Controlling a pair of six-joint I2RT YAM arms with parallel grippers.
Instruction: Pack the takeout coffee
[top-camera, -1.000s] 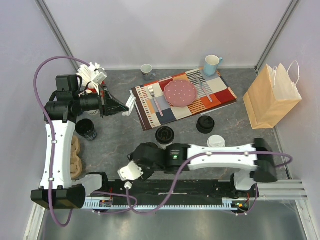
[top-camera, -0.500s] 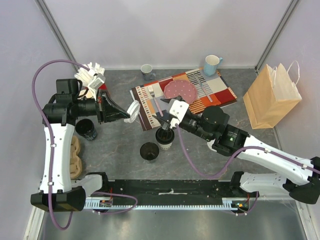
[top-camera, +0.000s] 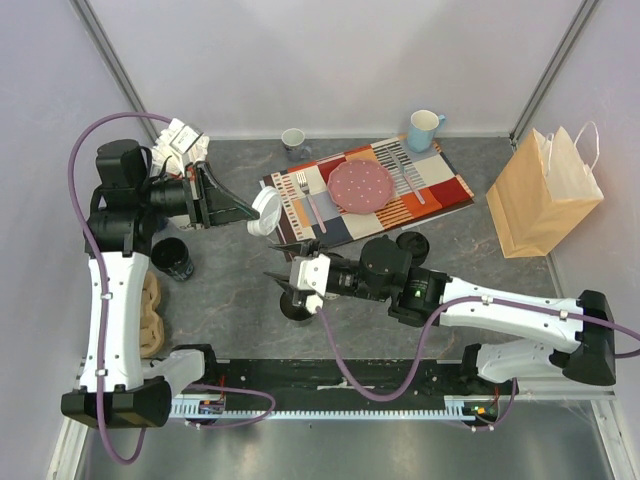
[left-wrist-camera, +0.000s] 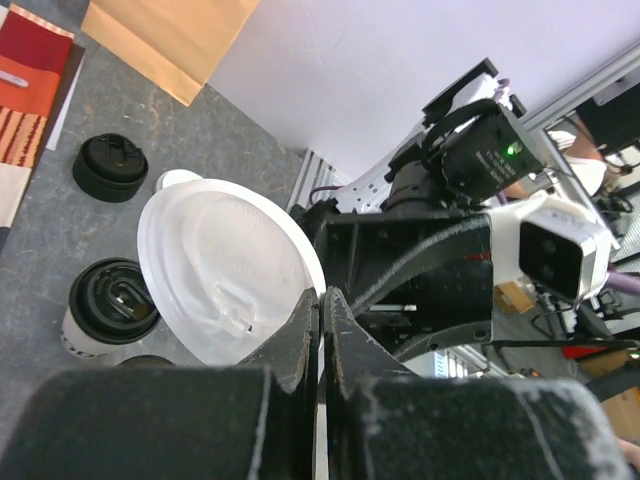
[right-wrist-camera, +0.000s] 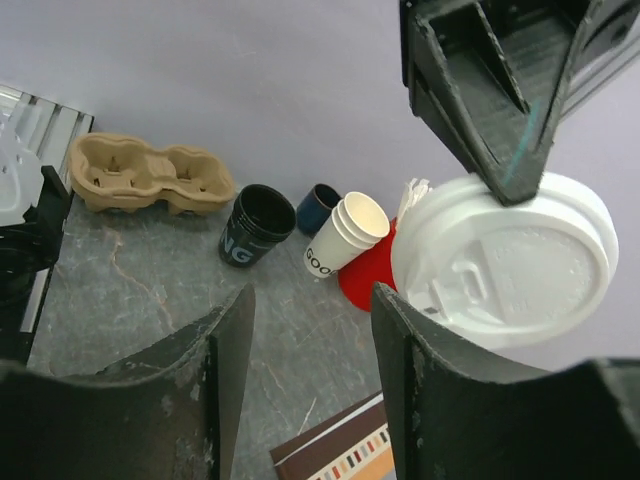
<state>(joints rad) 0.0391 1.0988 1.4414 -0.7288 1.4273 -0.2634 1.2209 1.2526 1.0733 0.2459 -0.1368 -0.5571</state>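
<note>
From above, the right arm (top-camera: 400, 285) covers part of the black cup (top-camera: 296, 312). The white lid's (left-wrist-camera: 225, 270) lower rim vanishes behind the blurred left pincer (left-wrist-camera: 322, 302).

A grey, stone-patterned tabletop (top-camera: 230, 300) is lying inside a booth, with a pale lilac-white back wall (top-camera: 330, 60), a left wall (top-camera: 30, 250) and a right wall (top-camera: 618, 250) standing around it on three sides. A slanting metal post (top-camera: 105, 45) is running up the far left corner and a second post (top-camera: 548, 75) up the far right, while a silver rail (top-camera: 560, 380) is running along the near edge. Soft, even light is falling over the surface, casting only faint shadows.
</note>
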